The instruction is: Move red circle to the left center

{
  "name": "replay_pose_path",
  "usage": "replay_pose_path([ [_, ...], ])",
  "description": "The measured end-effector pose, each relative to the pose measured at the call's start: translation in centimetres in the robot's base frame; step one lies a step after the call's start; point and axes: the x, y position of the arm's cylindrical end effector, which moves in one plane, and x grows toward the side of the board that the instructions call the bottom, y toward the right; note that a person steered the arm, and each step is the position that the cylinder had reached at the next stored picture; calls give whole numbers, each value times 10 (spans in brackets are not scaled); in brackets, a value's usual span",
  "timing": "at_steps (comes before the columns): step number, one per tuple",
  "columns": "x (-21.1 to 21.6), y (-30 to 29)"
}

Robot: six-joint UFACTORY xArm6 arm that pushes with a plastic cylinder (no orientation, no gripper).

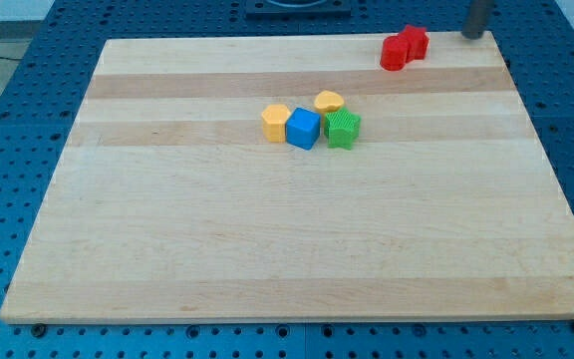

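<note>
Two red blocks sit touching near the view's top right of the wooden board (167,249): a rounded red one (395,53), likely the red circle, and a second red block (415,41) just up and right of it. My tip (475,34) is at the board's top right edge, to the right of both red blocks and apart from them. Only the rod's lower end shows.
A cluster stands at the board's upper middle: a yellow-orange block (276,122), a blue cube (304,128), a green block (343,130) and a yellow rounded block (329,101). A blue perforated table surrounds the board.
</note>
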Motion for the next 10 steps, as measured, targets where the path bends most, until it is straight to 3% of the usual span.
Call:
replay_pose_path([
  [1,57,-65],
  [2,69,-86],
  [3,21,-23],
  [4,33,-119],
  [5,107,-187],
  [6,127,-211],
  [7,102,-227],
  [8,89,-301],
  [9,93,-278],
  [10,137,-262],
])
